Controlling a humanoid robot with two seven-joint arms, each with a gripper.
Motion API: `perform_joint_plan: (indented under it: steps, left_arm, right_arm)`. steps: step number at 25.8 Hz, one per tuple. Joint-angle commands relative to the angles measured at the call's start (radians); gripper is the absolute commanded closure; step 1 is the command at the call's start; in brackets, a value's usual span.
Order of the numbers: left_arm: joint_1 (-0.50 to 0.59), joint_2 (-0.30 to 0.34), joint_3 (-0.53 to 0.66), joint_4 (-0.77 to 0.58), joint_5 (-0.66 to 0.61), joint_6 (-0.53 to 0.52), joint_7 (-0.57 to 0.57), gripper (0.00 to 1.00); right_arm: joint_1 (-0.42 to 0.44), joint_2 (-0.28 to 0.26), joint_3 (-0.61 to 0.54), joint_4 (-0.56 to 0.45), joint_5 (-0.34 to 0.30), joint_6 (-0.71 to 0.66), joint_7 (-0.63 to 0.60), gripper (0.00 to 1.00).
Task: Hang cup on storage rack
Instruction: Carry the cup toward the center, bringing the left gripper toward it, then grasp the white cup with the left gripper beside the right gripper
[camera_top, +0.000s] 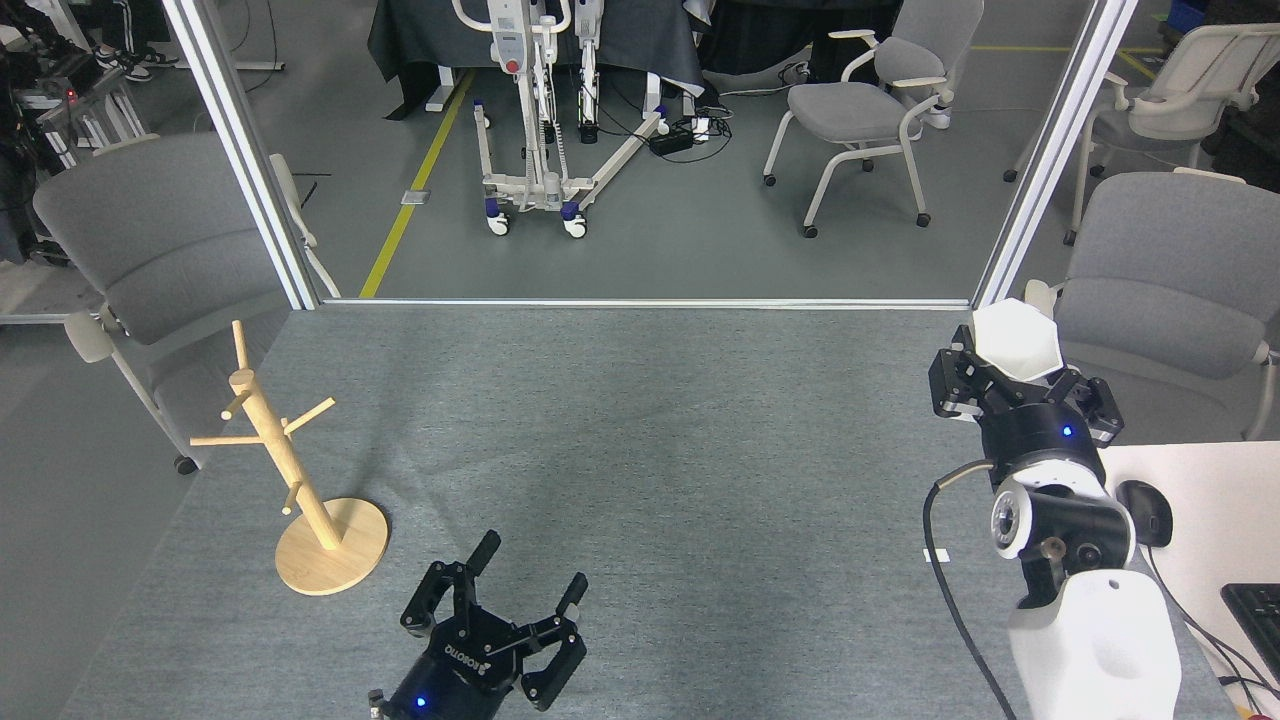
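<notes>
While held aloft on the right: white faceted cup (1016, 339), clear of the grey tabletop (640, 440), near its far right corner.

Progress: pickup done, judging by the cup off the tabletop and seated in the right gripper (1018, 372); carry across and hanging not yet done.

Storage rack (290, 470): wooden mug tree, upright on its round base at the left side of the tabletop, every peg bare, well apart from the cup.

Remaining: carry leftward across the whole tabletop, then tilt so the handle's opening meets an upward-angled peg, then release. Likely the hardest part, since the pegs are thin and slanted.

Cup relative to fingers: seated between the black fingers (950, 377) of the right gripper, tipped with it, faceted outer side and base toward the camera, part of the body hidden among them. About half of the cup above the fingertips. Handle not visible from here; cannot tell which way it points.

Right fingers: clenched around the cup's body, one to each side.

Left gripper (505, 620): low at the near edge of the tabletop, right of the rack's base and apart from it, fingers spread and holding nothing.

Risk: shallow-looking grip on a faceted body, so possible slip or rotation during the tilt; light rack possibly nudged over by a misaligned approach.
</notes>
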Motion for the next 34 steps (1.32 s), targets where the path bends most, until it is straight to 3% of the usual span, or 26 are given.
perform_joint_plan:
  steps: [1,5,9,13,19,24,34]
  left_arm:
    - [0.013,-0.016,-0.1,-0.009,-0.132,0.035,0.004,0.01]
    - [-0.078,-0.073,-0.224,0.046,-0.275,0.221,-0.005,0.01]
    - [-0.179,-0.087,-0.313,0.106,-0.28,0.259,-0.076,0.01]
    - [-0.271,-0.09,-0.355,0.199,-0.278,0.301,-0.116,0.01]
    - [-0.408,-0.093,-0.353,0.322,-0.266,0.283,-0.14,0.01]
    - [-0.469,-0.093,-0.333,0.339,-0.211,0.158,-0.232,0.01]
    - [-0.498,-0.099,-0.33,0.348,-0.119,0.034,-0.32,0.01]
  right_arm:
    - [-0.016,-0.005,0.145,-0.094,-0.003,0.197,0.081,0.6]
    - [-0.097,-0.031,0.341,-0.097,0.01,0.433,0.141,0.6]
    - [-0.186,-0.034,0.528,-0.094,0.019,0.645,0.225,0.6]
    - [-0.218,-0.026,0.672,-0.083,0.111,0.784,0.313,0.61]
    - [-0.201,0.014,0.746,-0.075,0.23,0.81,0.408,0.61]
    - [-0.19,0.038,0.781,-0.057,0.235,0.81,0.426,0.61]
    - [-0.193,0.054,0.803,-0.042,0.235,0.81,0.471,0.61]
